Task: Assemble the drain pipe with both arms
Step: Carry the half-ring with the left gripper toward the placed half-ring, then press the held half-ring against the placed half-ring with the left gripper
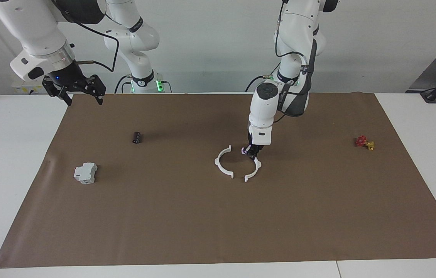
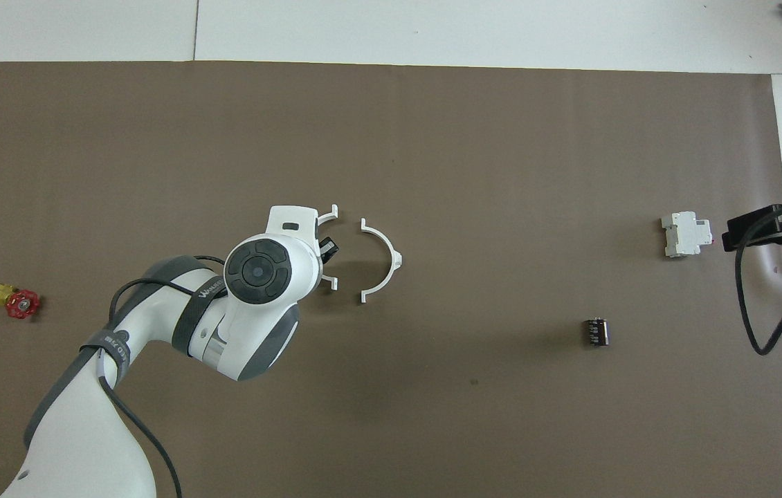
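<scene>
White plastic makes the two halves of the drain pipe, and both lie flat on the brown paper sheet (image 1: 218, 216) that covers the bench (image 1: 17, 162), near the centre of the facing frame. The free half-ring (image 1: 223, 162) sits with its open side turned toward the other half-ring (image 1: 254, 171), so the two curves already face each other, with a gap between their ends; I judge they are laid this way so that one push can join them. The left claw (image 1: 254, 152) is down on the curved back of the second half-ring, its fingertips pressed together, and it seems to pinch the plastic there, though the overhead frame hides the contact under the wrist. The right claw (image 1: 74, 89) hangs spread wide in the upper left of the facing frame, over the edge of the paper, and this arm waits. A grey-white box (image 1: 85, 172), a small black cylinder (image 1: 136, 137) and a red and yellow valve (image 1: 364, 142) lie well apart from the ring and play no part now. The joining is not yet done.
</scene>
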Controlling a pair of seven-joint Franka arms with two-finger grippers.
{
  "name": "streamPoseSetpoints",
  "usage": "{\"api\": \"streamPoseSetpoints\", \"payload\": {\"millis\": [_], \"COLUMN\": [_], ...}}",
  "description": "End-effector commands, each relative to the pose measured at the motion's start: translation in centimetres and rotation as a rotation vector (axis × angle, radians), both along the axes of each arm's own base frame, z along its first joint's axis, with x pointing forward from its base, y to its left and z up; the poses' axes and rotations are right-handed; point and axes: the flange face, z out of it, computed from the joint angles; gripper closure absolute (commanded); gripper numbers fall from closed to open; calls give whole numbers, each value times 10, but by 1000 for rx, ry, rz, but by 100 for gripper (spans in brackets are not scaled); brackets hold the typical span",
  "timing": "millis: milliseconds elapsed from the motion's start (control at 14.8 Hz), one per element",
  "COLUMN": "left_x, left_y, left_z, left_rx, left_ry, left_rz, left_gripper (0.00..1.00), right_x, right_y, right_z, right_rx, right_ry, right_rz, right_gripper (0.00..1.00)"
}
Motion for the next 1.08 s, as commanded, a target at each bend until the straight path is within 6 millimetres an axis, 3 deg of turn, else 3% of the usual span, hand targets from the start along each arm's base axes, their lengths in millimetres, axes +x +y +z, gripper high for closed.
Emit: {"api": "streamPoseSetpoints", "payload": {"millis": [0,472,606,1011], "left_x": [-1,-13,-26,-29], "left_y": [-3,-14,-29,-34], "left_z": [-2,-5,-7,-6], "left_rx": [4,11,12,12], "left_ry": [8,20,24,22], "left_rz": [21,27,24,29], "left_gripper": [100,100,100,100], "right_x": [-2,-2,-2,-2], "right_y": [-3,-3,-2,-3], "right_z": [1,0,1,0], "right_rx": [-4,-4,-3,-4], "right_ry": [10,11,10,10], "right_rz": [-20,-21,-21,-21], "right_gripper": [0,0,0,0]}}
